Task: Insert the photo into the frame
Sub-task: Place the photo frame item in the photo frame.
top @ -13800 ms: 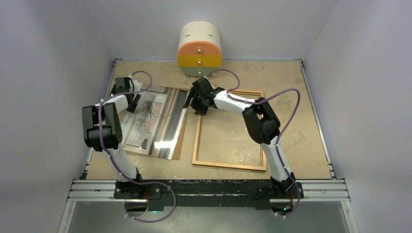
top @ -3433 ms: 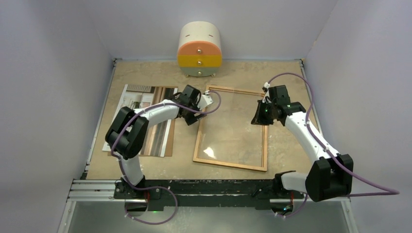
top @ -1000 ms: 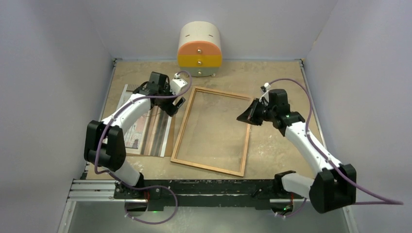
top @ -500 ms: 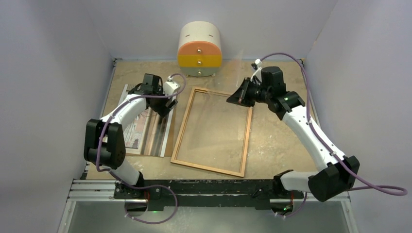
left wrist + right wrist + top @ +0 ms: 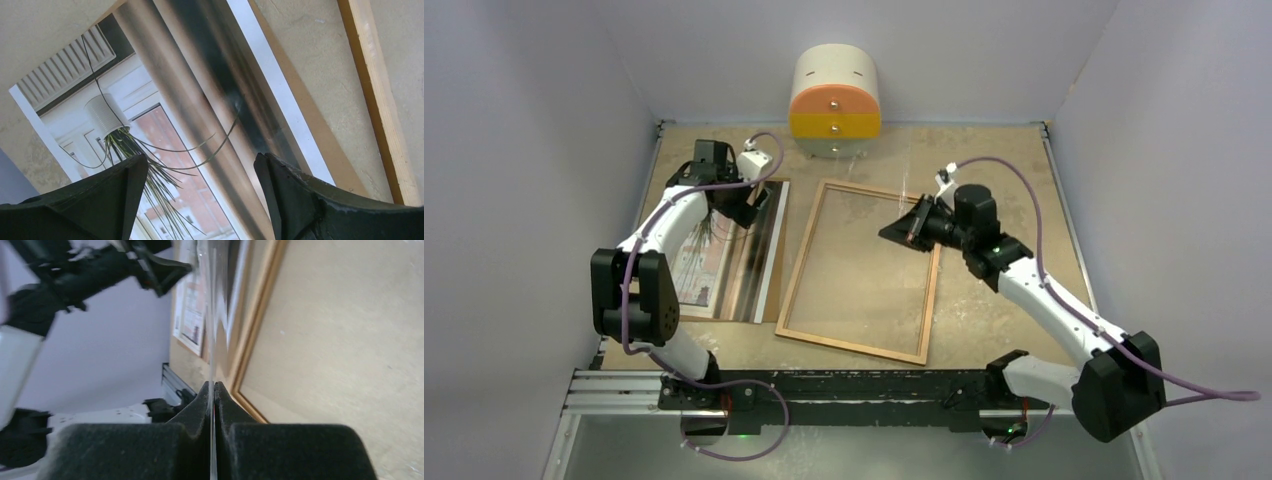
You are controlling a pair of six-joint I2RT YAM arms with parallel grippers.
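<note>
The photo lies face up at the left on a brown backing board; its plant and window fill the left wrist view. My left gripper hovers open over the photo's far end, holding nothing. The wooden frame lies flat mid-table, and its rail shows in both wrist views. My right gripper hangs over the frame's far right part. It is shut on the edge of a thin clear pane, held above the frame.
A small round-topped drawer unit in cream, orange and yellow stands at the back wall. Bare tabletop lies to the right of the frame. The black rail with both arm bases runs along the near edge.
My left gripper has drawn back left, from the frame's corner to over the photo. My right gripper has swung up and then left over the frame with the pane. The frame has shifted left.
</note>
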